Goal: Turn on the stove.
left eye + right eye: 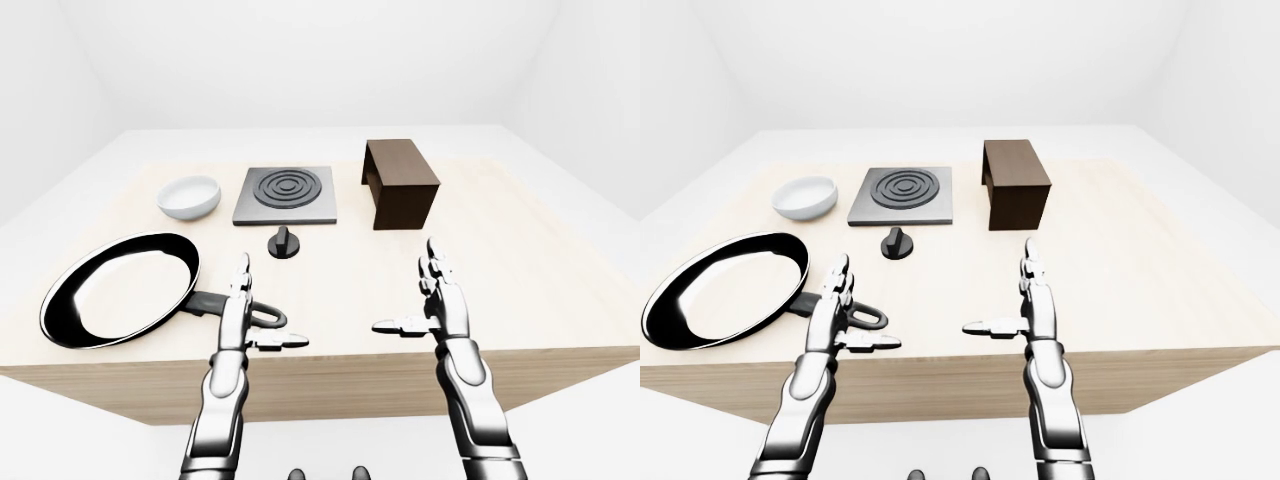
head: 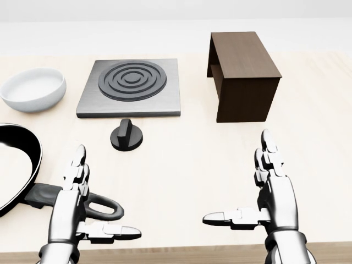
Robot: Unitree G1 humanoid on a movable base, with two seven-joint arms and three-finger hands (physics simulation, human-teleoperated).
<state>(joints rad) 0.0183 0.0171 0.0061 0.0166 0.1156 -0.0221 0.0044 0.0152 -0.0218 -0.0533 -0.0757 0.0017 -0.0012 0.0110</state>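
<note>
Knob [image 2: 126,135]: set just below the stove [image 2: 132,88], untouched, so turning is judged pending.
Left hand [image 2: 74,206]: spread, empty, held nearest the knob.
Right hand [image 2: 269,201]: spread, apparently idle.

No readable text, labels, brands, numbers or signs on anything in view
</note>
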